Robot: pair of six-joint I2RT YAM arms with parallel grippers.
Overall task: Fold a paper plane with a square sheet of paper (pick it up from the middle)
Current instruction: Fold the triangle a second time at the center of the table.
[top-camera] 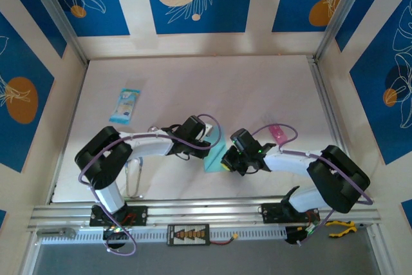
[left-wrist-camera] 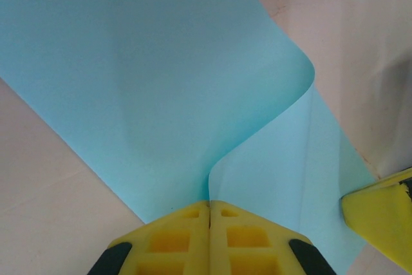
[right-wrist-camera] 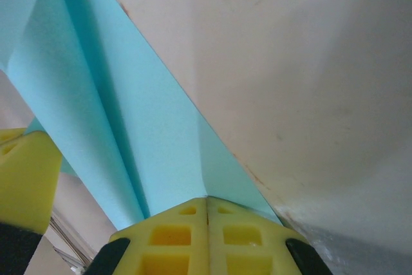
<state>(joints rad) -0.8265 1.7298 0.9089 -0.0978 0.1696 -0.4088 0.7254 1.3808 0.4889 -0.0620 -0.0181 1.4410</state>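
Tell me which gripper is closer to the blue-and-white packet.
Left. In the top view the left gripper sits right of and below the packet; the right gripper is farther off the same way, across the paper both pinch.

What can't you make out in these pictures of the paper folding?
Top view: the paper lies mostly under the arms, so its outline and creases are hidden.
Wrist views: the paper's far edges are cut off by the frame. The shut left pincer and right pincer cover the spots they grip.
Top view: the packet has print too small to read.
Top view: the pink item is too small to identify.
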